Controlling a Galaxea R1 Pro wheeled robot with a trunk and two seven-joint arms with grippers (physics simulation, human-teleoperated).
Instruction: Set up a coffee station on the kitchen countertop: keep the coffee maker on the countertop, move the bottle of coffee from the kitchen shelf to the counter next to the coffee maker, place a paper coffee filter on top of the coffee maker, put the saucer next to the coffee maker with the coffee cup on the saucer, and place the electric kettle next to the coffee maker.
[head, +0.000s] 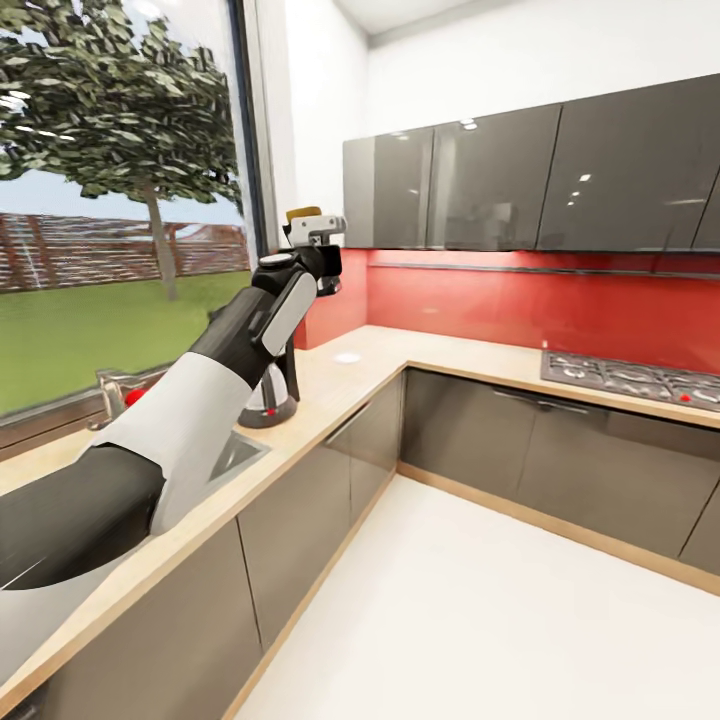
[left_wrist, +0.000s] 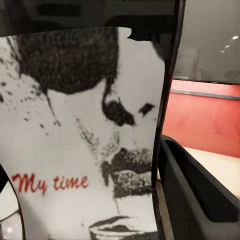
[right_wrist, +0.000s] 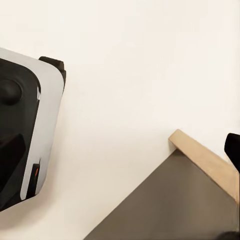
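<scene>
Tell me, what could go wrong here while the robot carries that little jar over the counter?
The left gripper holds the bottle of coffee high above the kitchen countertop; if the grip slips, the jar would probably fall and might break or roll away. The left arm also reaches right over the coffee maker, which stands beside the sink, so lowering carelessly might bump it. The small white saucer lies just beyond and could be hit when the jar comes down.

a home kitchen: a long wood-grain surface (head: 450, 355) with a sink (head: 235, 455), glossy grey cabinets (head: 500, 180), red backsplash (head: 560, 305), a gas hob (head: 630, 378) (garden outside the window (head: 110, 220)).
</scene>
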